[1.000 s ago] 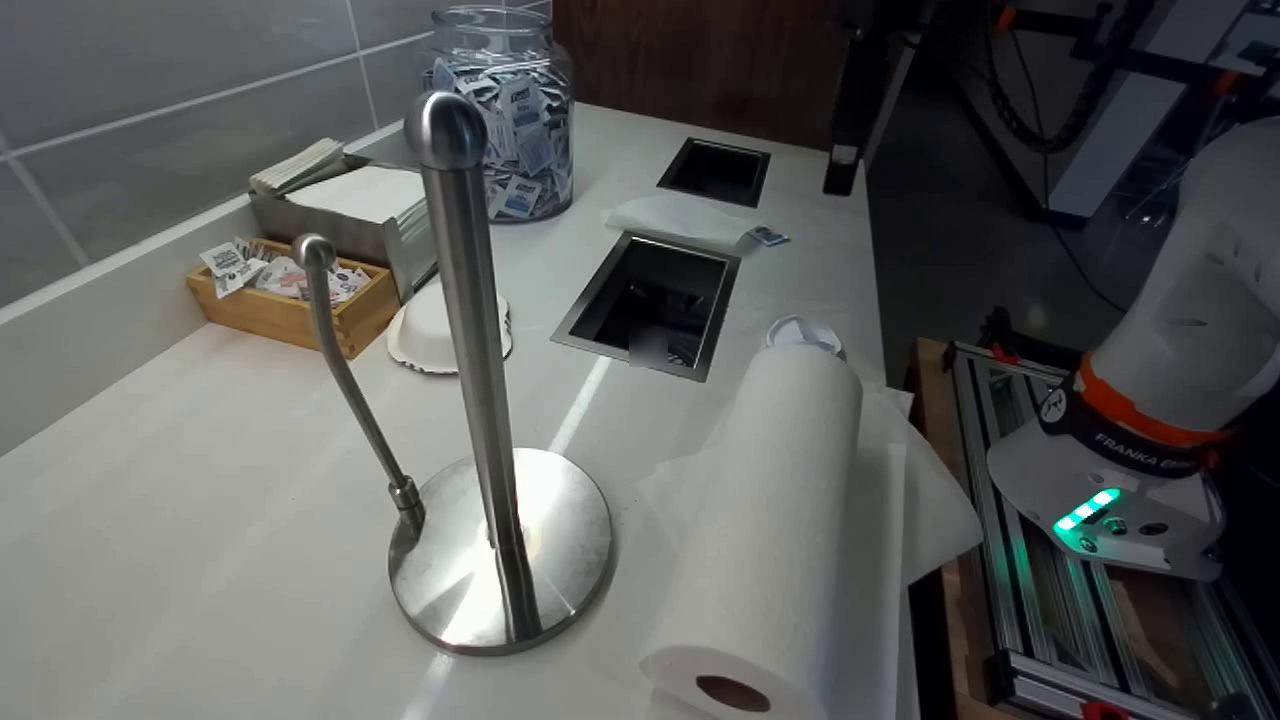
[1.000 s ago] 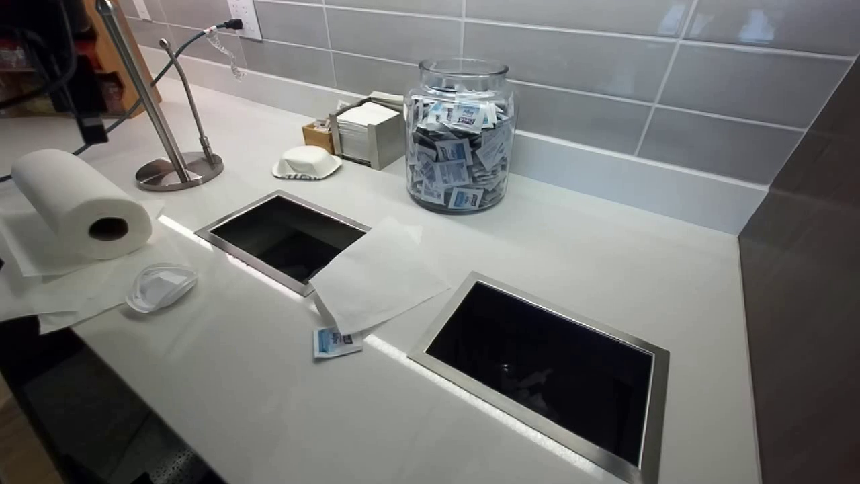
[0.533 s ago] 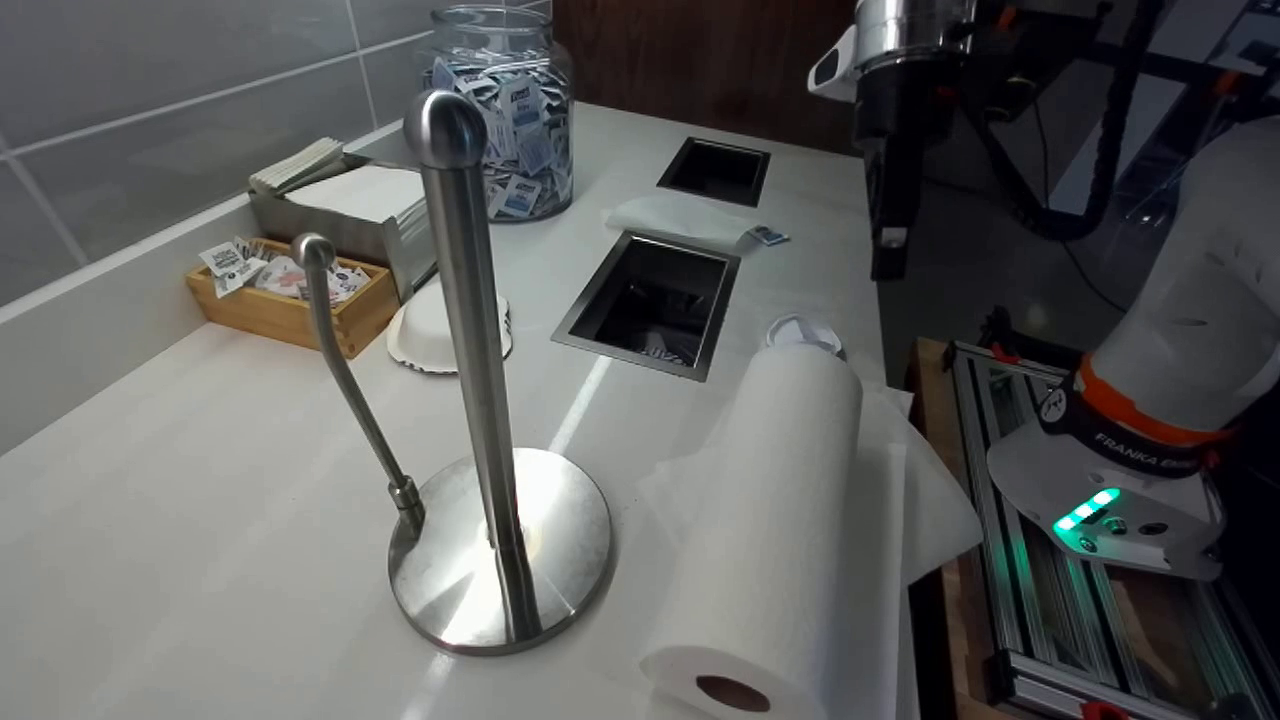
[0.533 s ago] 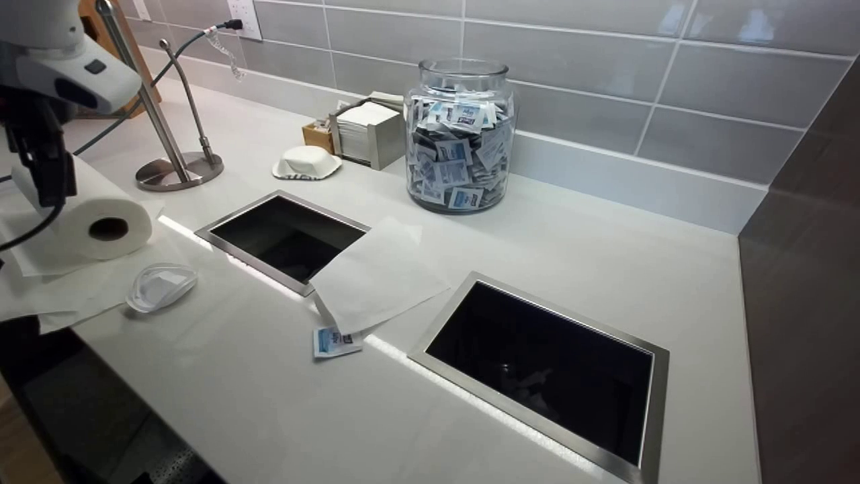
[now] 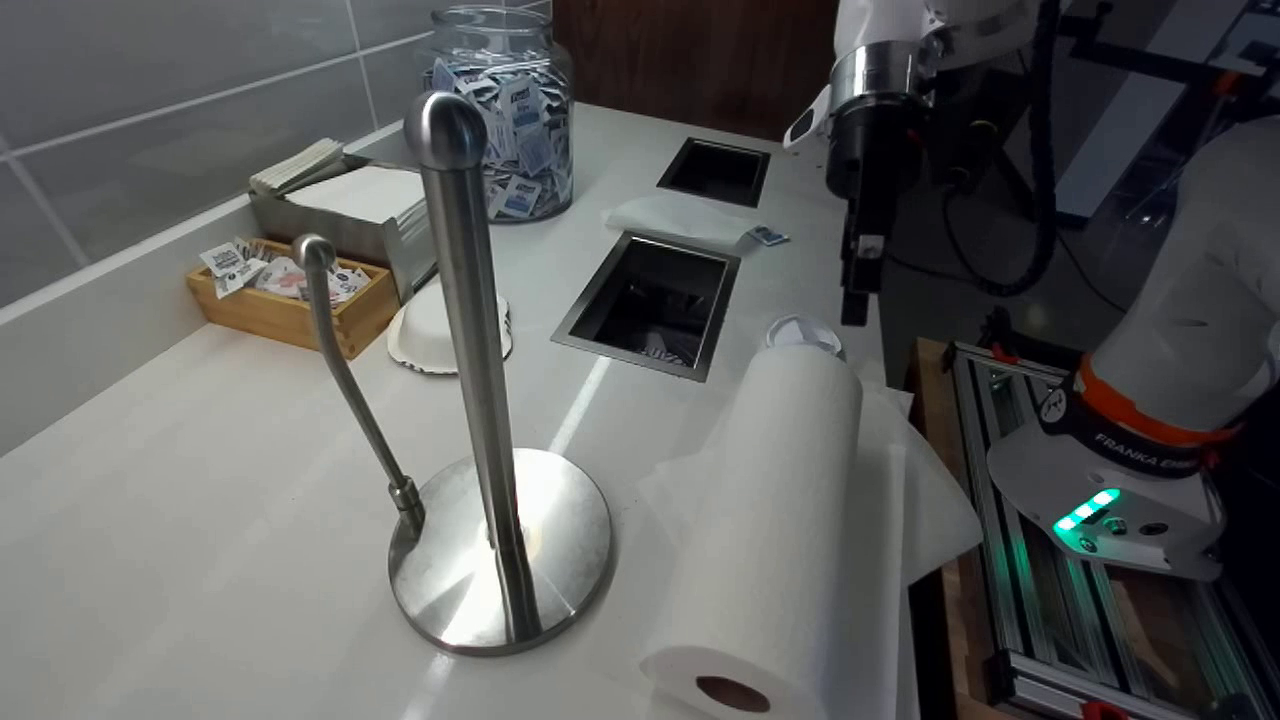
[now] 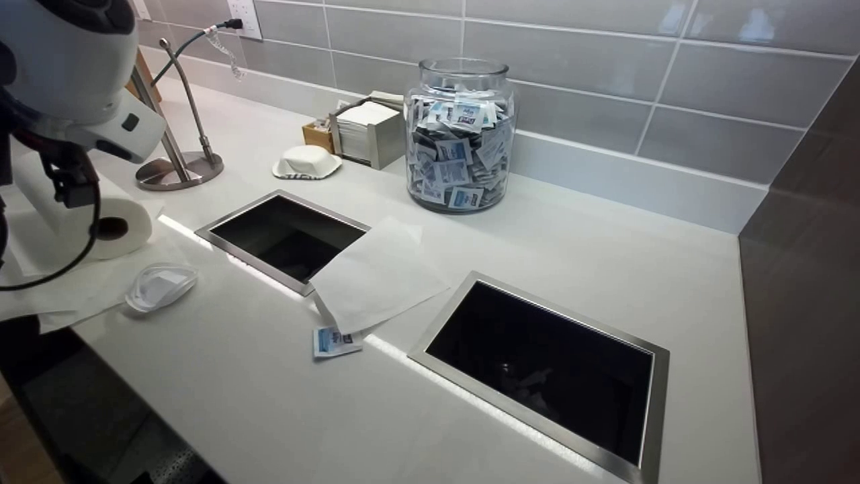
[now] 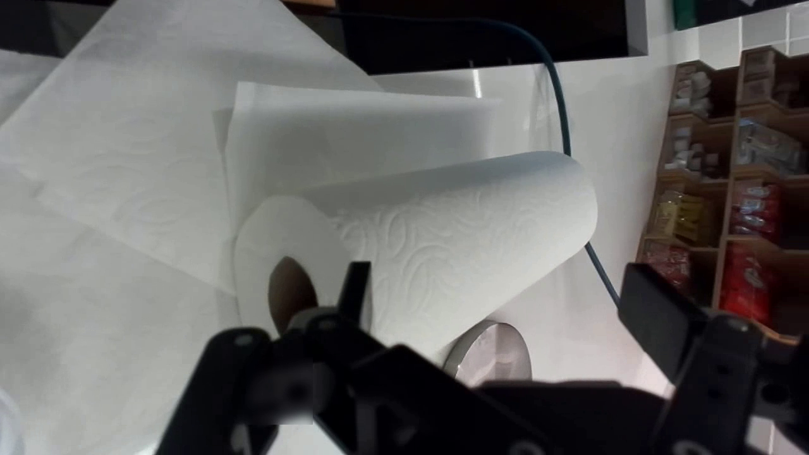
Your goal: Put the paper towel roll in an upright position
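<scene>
I have the paper towel roll (image 5: 765,520) lying on its side on the white counter (image 5: 230,560), along the edge nearest the robot. In both exterior views its hollow core shows at the end facing the camera. A loose sheet (image 5: 935,510) spreads out beside it and past the counter's edge.

My gripper (image 7: 502,294) hangs over the counter near the roll's end by a clear plastic piece (image 6: 161,286); in an exterior view its tips are apart from the roll. From the wrist I see the fingers (image 7: 355,291) spread wide, with the roll's body showing between them, and one finger overlapping the core end in that view. A dark cable (image 7: 556,95) passes the roll's far end, partly hidden behind it.

Just beside the roll, apart from it, a silver holder (image 5: 475,350) stands upright on its round base. Farther out I see two metal-framed openings (image 6: 463,380) in the counter, with a sheet of paper (image 6: 376,275) and a small packet (image 6: 332,341) between them. Toward the tiled wall (image 6: 571,40) sit an upturned paper bowl (image 5: 440,335), a wooden box (image 5: 265,315) of packets, a napkin holder (image 6: 388,142) and a glass jar (image 6: 463,74) full of packets.
</scene>
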Robot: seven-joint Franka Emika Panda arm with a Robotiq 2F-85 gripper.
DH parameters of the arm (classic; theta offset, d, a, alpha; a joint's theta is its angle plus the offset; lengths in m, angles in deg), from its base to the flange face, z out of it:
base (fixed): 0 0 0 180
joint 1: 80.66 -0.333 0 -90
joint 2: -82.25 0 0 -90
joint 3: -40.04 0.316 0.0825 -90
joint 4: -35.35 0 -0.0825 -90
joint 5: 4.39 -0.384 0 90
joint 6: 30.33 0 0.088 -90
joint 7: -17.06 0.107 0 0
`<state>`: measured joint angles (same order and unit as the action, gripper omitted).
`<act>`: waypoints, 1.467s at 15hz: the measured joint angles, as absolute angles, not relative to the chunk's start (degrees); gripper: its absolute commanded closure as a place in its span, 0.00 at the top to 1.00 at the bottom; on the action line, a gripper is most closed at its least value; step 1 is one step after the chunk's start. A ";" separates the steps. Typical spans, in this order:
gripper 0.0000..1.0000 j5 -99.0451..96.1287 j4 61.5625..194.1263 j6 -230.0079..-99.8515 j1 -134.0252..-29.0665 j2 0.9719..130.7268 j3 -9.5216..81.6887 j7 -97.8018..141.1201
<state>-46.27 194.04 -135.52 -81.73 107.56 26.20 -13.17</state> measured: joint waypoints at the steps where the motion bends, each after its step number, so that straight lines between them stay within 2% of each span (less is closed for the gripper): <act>1: 1.00 -47.59 194.04 -135.52 -81.77 106.08 26.26 -14.96; 16: 1.00 -55.17 192.93 -136.17 -80.62 93.70 30.00 -27.15; 22: 1.00 -57.59 192.81 -142.65 -79.60 92.41 31.10 -30.28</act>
